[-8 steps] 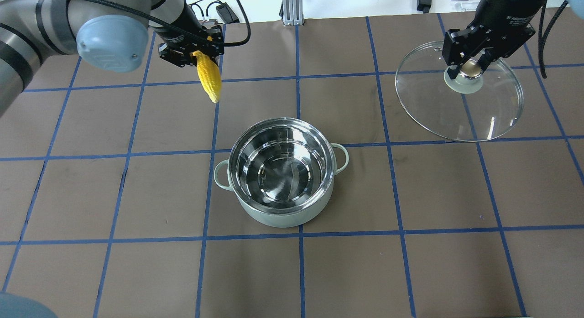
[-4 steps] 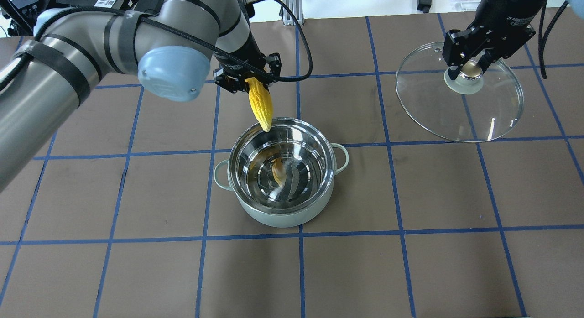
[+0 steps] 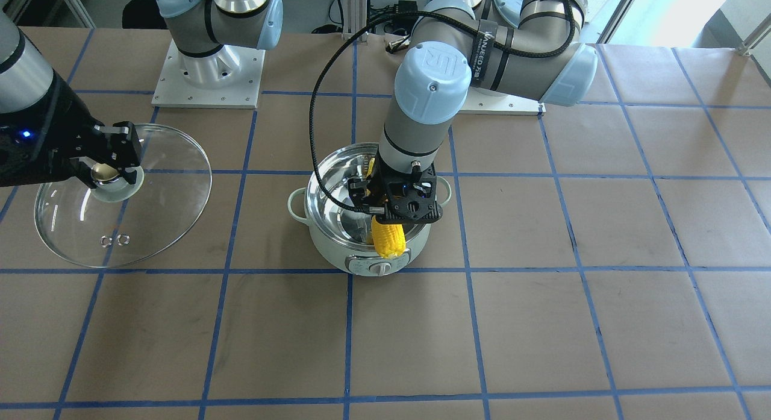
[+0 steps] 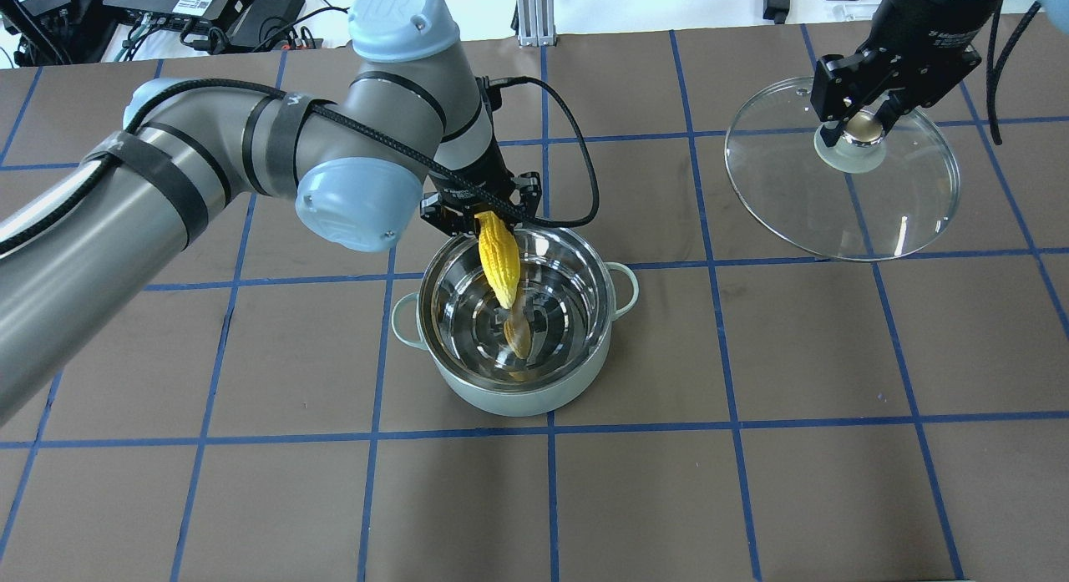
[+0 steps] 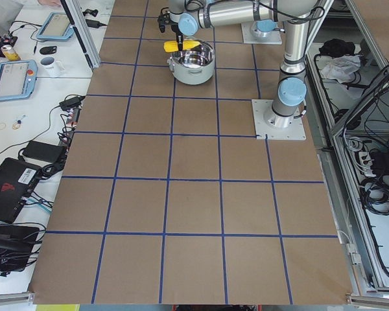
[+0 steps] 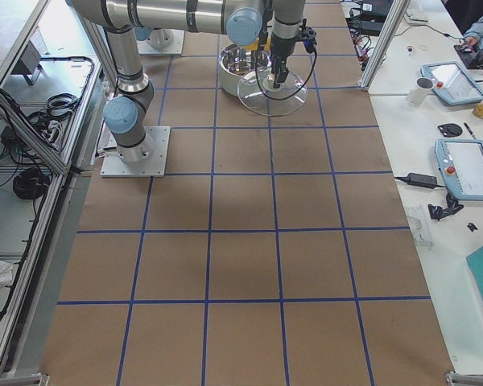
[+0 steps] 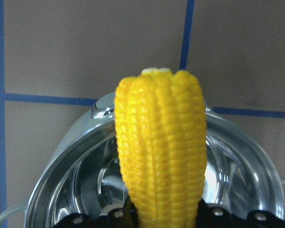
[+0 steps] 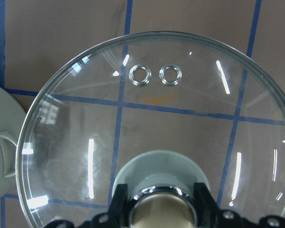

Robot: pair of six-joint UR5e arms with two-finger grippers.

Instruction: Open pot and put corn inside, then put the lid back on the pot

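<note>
The pale green pot (image 4: 518,401) stands open at the table's middle, its steel inside bare; it also shows in the front view (image 3: 328,251). My left gripper (image 4: 483,215) is shut on the thick end of the yellow corn (image 4: 499,263) and holds it tilted over the pot's mouth, tip pointing down. The corn also shows in the front view (image 3: 388,239) and the left wrist view (image 7: 161,152). My right gripper (image 4: 860,124) is shut on the knob of the glass lid (image 4: 885,206) at the far right. The lid fills the right wrist view (image 8: 156,118).
The table is brown paper with a blue tape grid. The left arm's black cable (image 4: 576,148) loops beside the pot's far rim. The arm bases (image 3: 208,76) stand on the robot's side. Monitors and gear lie off the table's far edge.
My left arm has carried the corn from the far left to over the pot's mouth. My right gripper and the lid have not moved.
</note>
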